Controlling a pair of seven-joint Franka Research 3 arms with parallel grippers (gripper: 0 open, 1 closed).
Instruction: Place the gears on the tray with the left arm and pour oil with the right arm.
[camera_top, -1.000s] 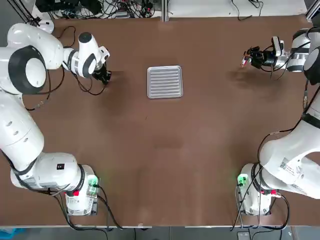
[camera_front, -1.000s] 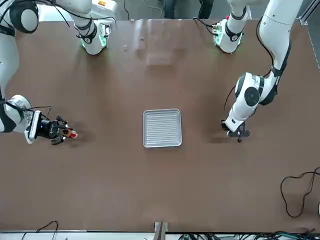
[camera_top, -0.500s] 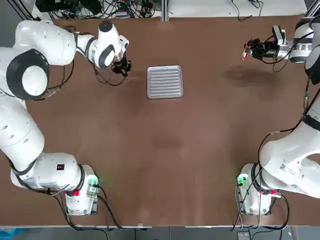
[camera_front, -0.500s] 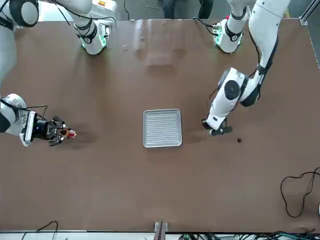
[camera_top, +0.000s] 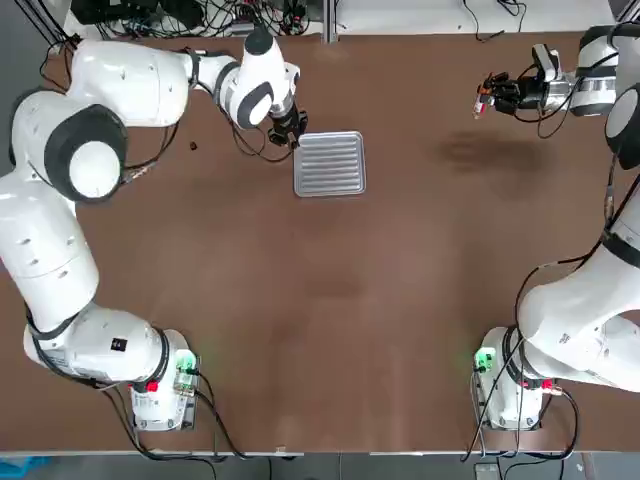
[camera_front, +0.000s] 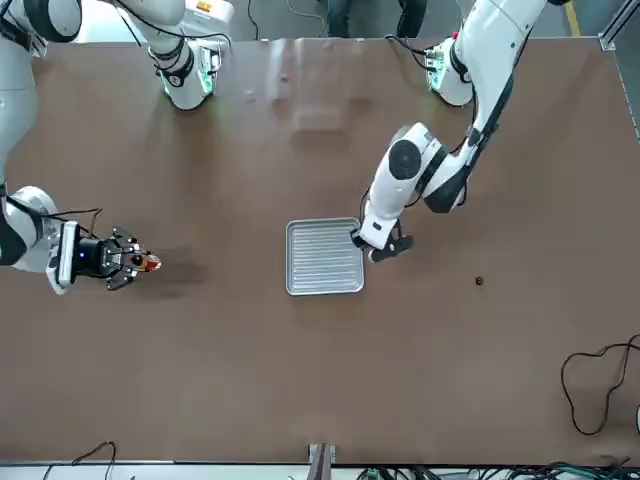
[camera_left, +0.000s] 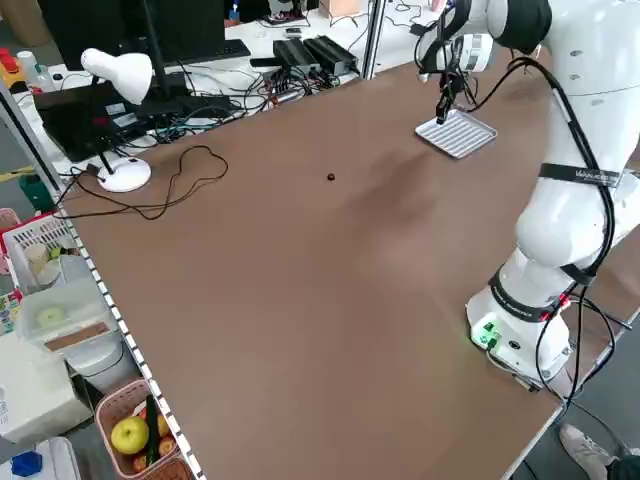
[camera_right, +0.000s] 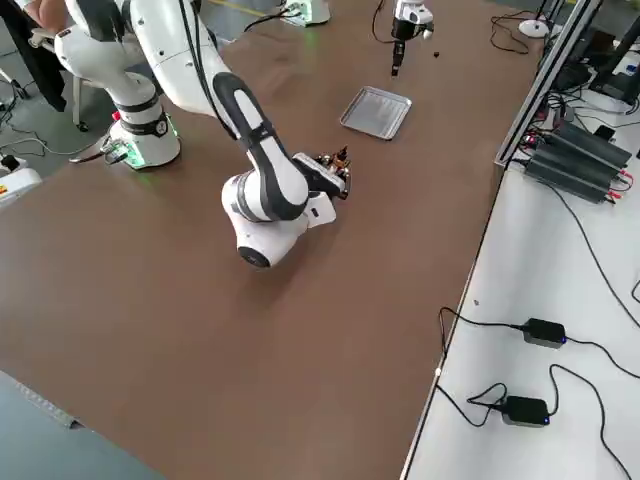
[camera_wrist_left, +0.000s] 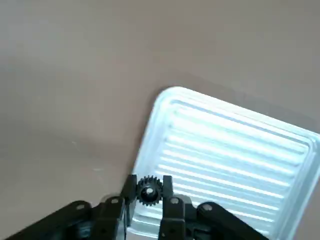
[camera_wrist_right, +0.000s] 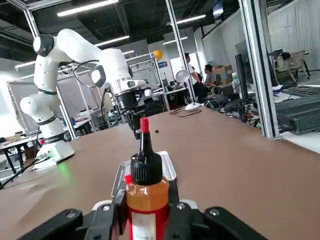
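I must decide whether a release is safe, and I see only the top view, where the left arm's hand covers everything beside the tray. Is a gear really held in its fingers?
Observer: Yes. In the left wrist view a small toothed gear is pinched between the left fingers.
Operator: Is it over the tray or over the bare table?
Observer: It appears to be over the tray, just inside the edge near one rounded corner. I cannot tell whether it touches.
Operator: And the oil on the right side?
Observer: The right wrist view shows the oil bottle clamped between the right fingers, red nozzle up, with amber oil inside.
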